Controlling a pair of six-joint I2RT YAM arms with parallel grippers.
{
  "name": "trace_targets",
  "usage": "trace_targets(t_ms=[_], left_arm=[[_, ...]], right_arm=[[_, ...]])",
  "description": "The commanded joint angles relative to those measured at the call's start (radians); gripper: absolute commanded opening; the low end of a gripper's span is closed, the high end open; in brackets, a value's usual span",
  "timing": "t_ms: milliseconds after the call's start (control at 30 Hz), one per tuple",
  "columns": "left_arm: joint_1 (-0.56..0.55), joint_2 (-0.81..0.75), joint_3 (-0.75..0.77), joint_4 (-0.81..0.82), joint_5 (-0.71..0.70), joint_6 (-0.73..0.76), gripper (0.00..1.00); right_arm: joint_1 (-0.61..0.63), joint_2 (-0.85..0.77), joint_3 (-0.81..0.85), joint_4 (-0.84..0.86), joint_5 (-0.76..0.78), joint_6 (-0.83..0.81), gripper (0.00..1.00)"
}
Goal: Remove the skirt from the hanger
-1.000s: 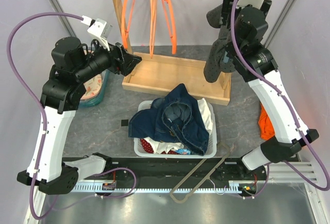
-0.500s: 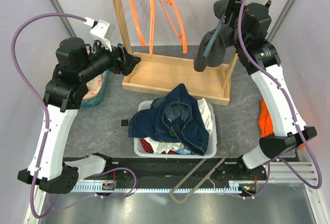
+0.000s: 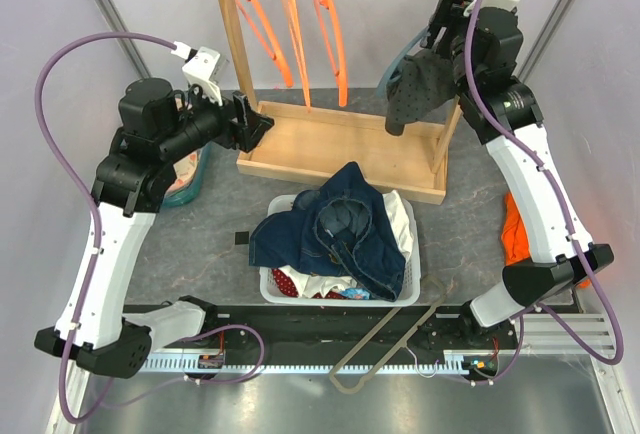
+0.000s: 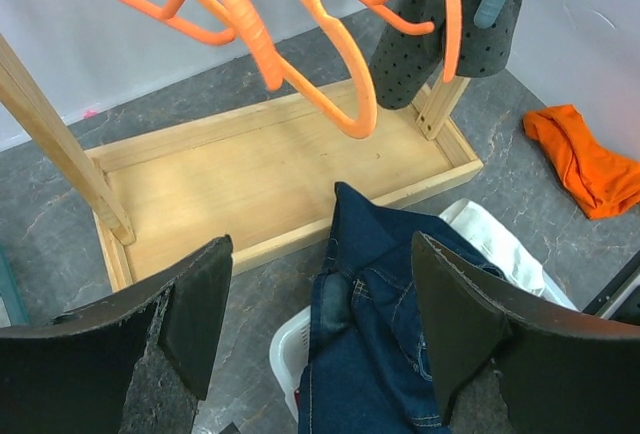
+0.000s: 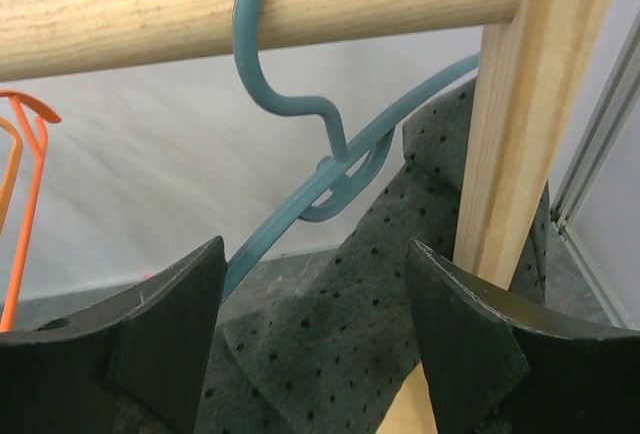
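The skirt, grey and dotted, hangs at the right end of the rack, and a crumpled denim garment lies in the white basket (image 3: 268,282) in the middle of the worktop (image 3: 200,244). The skirt hangs in folds, so neither its waist nor its hem can be made out, and it is on the grey-blue hanger. The orange hangers (image 3: 290,29) hang bare and tilted from the wooden rod (image 5: 300,4) of the rack (image 3: 340,144); their hooks are cut off at the top edge of the overhead view. The left gripper (image 4: 322,254) hovers beside the rack's left post, its fingers (image 4: 190,314) spread wide and pinching nothing. The right gripper (image 5: 312,249) is raised at the rod's right end, fingers likewise spread and empty, facing the grey-blue hanger (image 5: 237,34) hooked over the rod with the grey dotted skirt (image 5: 330,354) draped on it. An orange cloth (image 3: 512,239) on the right lies partly behind the right arm, and the left arm covers much of a teal tub (image 3: 190,179) whose contents are hard to read.
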Motion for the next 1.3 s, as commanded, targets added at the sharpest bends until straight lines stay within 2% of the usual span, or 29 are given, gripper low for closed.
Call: trace_targets(t_ms=[0, 333, 600, 933, 1100, 1200, 1267], left_arm=[[-0.005, -0.032, -0.017, 0.050, -0.010, 0.039, 0.78], [-0.005, -0.050, -0.051, 0.056, -0.008, 0.041, 0.78], [-0.005, -0.059, -0.081, 0.064, -0.012, 0.036, 0.78], [-0.005, -0.068, -0.098, 0.067, -0.012, 0.033, 0.78], [-0.005, -0.070, -0.100, 0.065, -0.027, 0.033, 0.78], [-0.005, -0.075, -0.109, 0.067, -0.036, 0.033, 0.78], [-0.005, -0.079, -0.117, 0.068, -0.041, 0.036, 0.78]], right_arm=[[0.008, 0.012, 0.066, -0.099, -0.070, 0.050, 0.79], [0.008, 0.034, 0.109, -0.127, -0.070, 0.081, 0.79], [0.006, 0.090, 0.240, -0.159, -0.051, 0.088, 0.79], [0.002, 0.095, 0.214, -0.161, -0.021, 0.095, 0.80], [-0.040, 0.126, 0.223, -0.157, -0.038, 0.125, 0.79], [-0.052, 0.141, 0.231, -0.144, -0.045, 0.144, 0.72], [-0.058, 0.149, 0.246, -0.138, -0.056, 0.151, 0.62]])
